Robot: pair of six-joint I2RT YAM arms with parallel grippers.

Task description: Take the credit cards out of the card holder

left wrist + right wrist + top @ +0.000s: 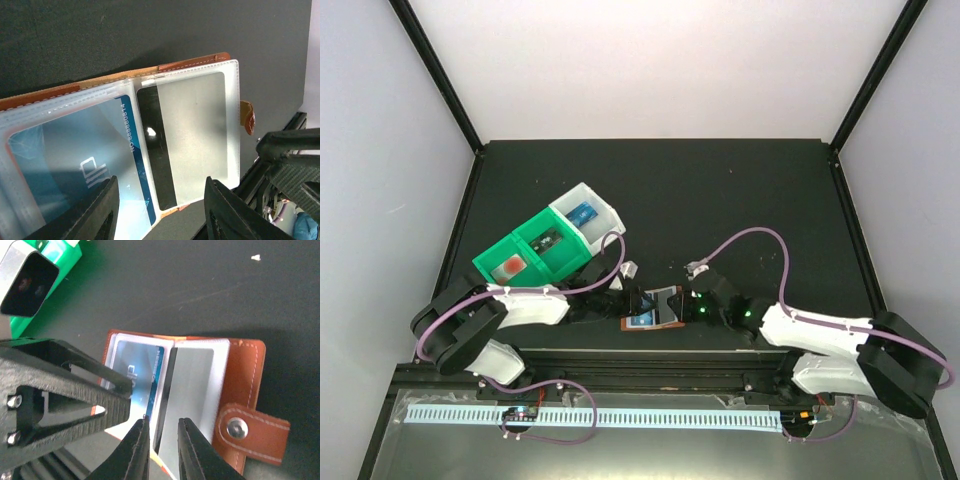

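At the near edge of the black desk [720,200], between the two arms: a flat brown leather-like bifold card holder [245,375] with frosted clear pockets, opened and lying face up.

Left end effector [161,182] directly over the holder's near-left part, fingers spread apart with nothing clamped between them, one finger lying across the left pocket in the right wrist view.

Right end effector [162,421] at the holder's right end, by the snap strap. Fingers drawn to a narrow gap over the right part of the holder.

Holder's long axis running left to right, slightly tilted, fold line running near to far. Brown snap strap [252,427] sticking out on the side toward the right arm.

In the left pocket, a blue plastic card [142,372] with white marks. In the right pocket, a grey card with a black stripe [152,145], stripe parallel to the fold.

Farther back and to the left, well apart from the holder: a green-and-white plastic bin tray [563,266] set on a diagonal, with a red item [510,267] in its nearest green compartment and a blue item [583,212] in the white far one.
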